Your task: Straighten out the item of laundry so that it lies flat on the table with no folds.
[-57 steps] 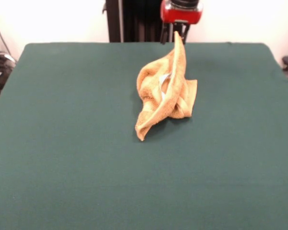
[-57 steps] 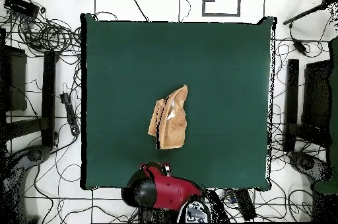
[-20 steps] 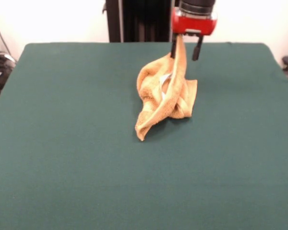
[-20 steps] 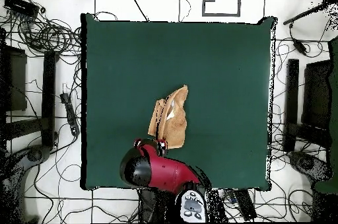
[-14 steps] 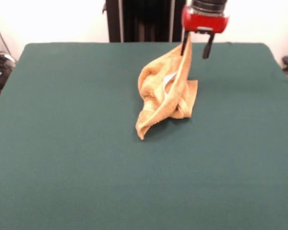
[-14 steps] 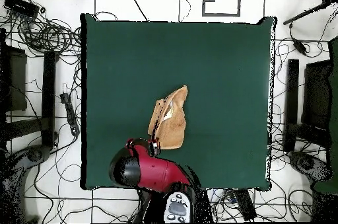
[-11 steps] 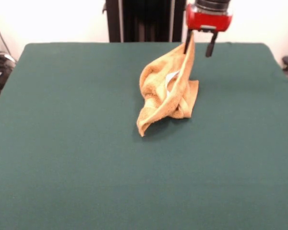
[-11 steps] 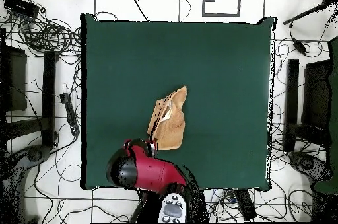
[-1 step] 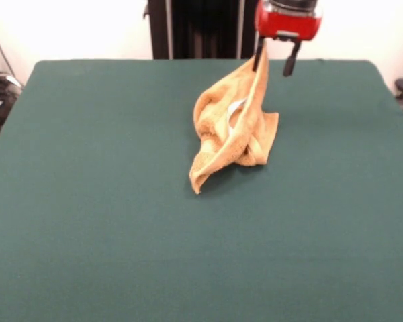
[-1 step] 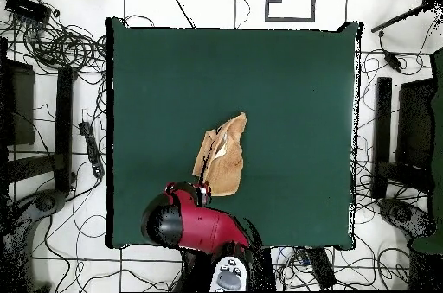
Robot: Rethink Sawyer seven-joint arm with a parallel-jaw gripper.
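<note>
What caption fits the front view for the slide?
Sawyer gripper is open beside one raised corner of the crumpled yellow towel while the rest stays bunched on the green table.

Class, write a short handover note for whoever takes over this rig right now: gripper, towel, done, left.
Gripper: fingers apart; towel corner rises against one finger; a real hold cannot be confirmed.
Towel: crumpled and folded, near the table's middle, one corner raised, the rest on the cloth.
Done: gripper brought to the raised corner.
Left: spread it flat, no folds.
</note>
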